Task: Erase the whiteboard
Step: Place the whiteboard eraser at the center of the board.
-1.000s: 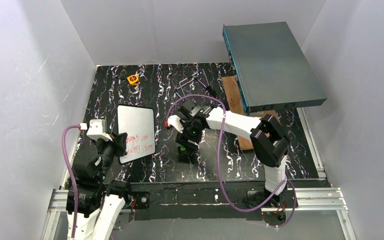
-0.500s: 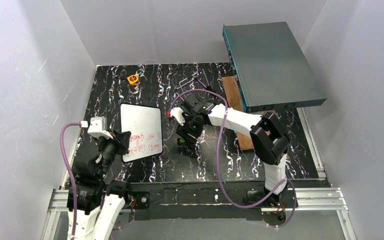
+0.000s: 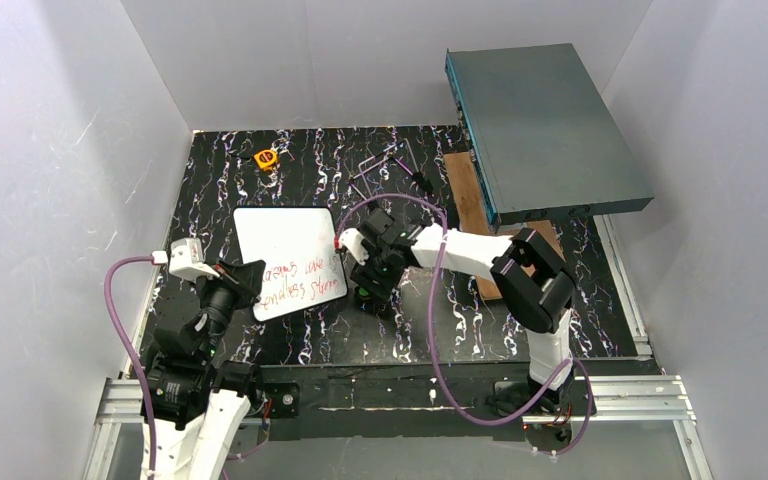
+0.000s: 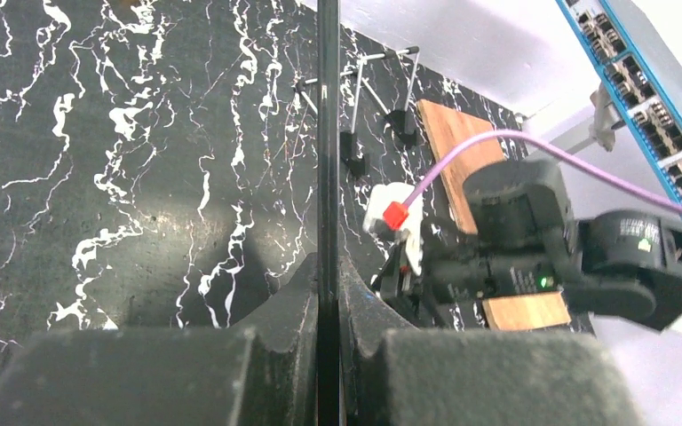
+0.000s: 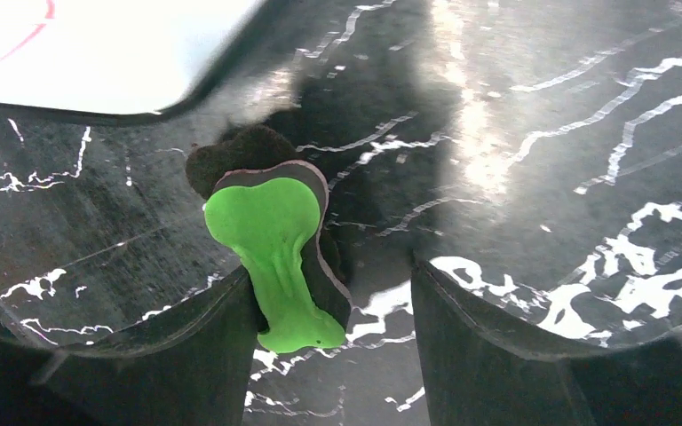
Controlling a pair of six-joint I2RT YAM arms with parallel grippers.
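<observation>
Whiteboard (image 3: pixel 290 250) is what you have left of centre over the marbled tabletop (image 3: pixel 300 170), white face turned up to the overhead camera. Your left fingers (image 4: pixel 289 306) are pressed together on its left edge. From that wrist you see the board edge-on, a thin black line running straight away from you. Red writing runs along the near edge, climbing toward the right. From above the board looks almost square, so you cannot tell which way its long axis lies. Your right fingers (image 5: pixel 497 337) stand apart just beside the board's right edge, straddling a green-backed eraser (image 5: pixel 271 226) that leans on one finger and is clear of the other.
</observation>
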